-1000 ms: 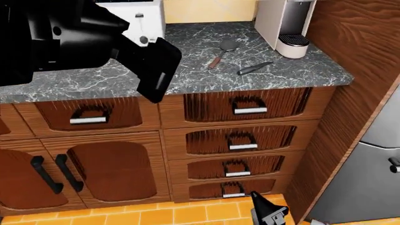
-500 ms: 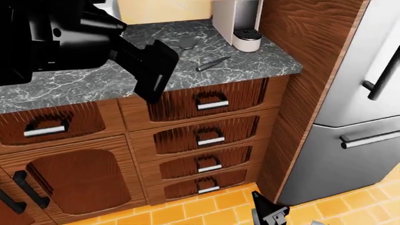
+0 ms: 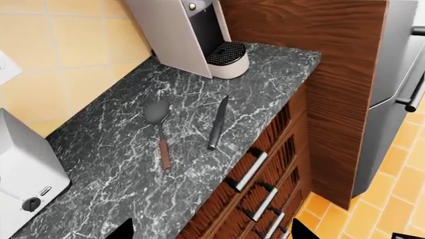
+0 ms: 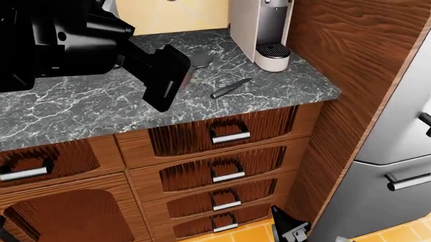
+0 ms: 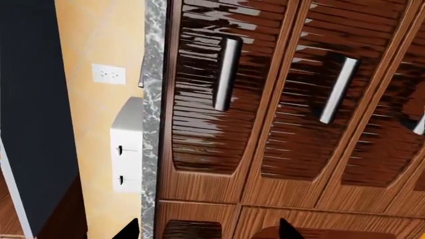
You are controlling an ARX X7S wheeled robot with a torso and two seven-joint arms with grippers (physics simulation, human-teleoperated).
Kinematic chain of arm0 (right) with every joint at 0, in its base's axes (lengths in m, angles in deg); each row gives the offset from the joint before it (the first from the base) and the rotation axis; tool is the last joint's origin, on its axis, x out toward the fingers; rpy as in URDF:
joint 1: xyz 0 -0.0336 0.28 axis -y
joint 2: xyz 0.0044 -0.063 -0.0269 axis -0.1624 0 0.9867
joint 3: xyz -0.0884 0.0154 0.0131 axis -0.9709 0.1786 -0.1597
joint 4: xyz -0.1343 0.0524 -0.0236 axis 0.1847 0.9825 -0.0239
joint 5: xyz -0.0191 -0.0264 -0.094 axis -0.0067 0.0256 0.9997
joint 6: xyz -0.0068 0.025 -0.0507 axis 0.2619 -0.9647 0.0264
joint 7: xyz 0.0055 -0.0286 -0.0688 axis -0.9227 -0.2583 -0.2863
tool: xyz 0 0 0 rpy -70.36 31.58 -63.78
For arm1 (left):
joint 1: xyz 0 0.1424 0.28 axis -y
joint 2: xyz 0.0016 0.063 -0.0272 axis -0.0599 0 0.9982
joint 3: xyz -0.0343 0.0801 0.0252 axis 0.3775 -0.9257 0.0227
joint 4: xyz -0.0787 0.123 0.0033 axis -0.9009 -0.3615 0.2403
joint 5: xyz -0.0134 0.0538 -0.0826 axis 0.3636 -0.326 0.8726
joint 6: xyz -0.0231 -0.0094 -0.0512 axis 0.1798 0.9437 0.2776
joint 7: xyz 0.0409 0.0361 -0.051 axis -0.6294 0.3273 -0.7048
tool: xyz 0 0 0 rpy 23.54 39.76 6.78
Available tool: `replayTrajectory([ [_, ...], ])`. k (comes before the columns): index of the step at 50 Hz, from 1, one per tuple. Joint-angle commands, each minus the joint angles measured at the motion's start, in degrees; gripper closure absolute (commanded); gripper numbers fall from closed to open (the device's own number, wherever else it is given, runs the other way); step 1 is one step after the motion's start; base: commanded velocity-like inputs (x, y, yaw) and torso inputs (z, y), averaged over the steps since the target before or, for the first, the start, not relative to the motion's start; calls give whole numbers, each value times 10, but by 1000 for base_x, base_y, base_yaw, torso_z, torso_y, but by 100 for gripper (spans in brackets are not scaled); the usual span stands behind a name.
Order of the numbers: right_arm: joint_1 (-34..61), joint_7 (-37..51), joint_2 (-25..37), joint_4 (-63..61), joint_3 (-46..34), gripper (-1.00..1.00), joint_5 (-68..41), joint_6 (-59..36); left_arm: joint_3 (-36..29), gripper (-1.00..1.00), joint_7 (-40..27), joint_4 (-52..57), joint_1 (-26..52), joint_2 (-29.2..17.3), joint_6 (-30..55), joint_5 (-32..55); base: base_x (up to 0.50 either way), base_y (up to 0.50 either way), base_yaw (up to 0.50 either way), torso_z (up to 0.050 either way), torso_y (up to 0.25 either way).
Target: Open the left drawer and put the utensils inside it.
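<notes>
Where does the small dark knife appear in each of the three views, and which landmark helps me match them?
Left wrist view: the knife lies on the counter beside the spoon, apart from it.
Head view: the knife lies near the counter's front edge, above the top drawer handle.
Right wrist view: not in it; drawer fronts and the counter's edge show.
Shared landmark: the coffee machine, in the left wrist and head views.

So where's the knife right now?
The knife lies flat on the dark marble counter, just beside the spoon and apart from it, a little in front of the coffee machine.
</notes>
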Motion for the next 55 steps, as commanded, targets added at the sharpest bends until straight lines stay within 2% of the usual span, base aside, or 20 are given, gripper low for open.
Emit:
replayTrajectory([
  [1,-2,3,0,-4,-4,-100,2,6,-12,-100,8,4,5,-5,-6,-2,485,-121,0,0,0],
  [35,7,17,7,7,-20,-100,7,12,-34,-100,30,13,13,-16,-22,-12,500,-63,0,0,1],
  [51,8,13,14,14,-27,-100,-2,4,-43,-100,39,17,14,-21,-28,-12,4,-1,0,0,1],
  [55,11,-50,23,20,-30,-100,-30,-21,-44,-100,44,16,12,-21,-29,-17,0,0,0,0,0],
])
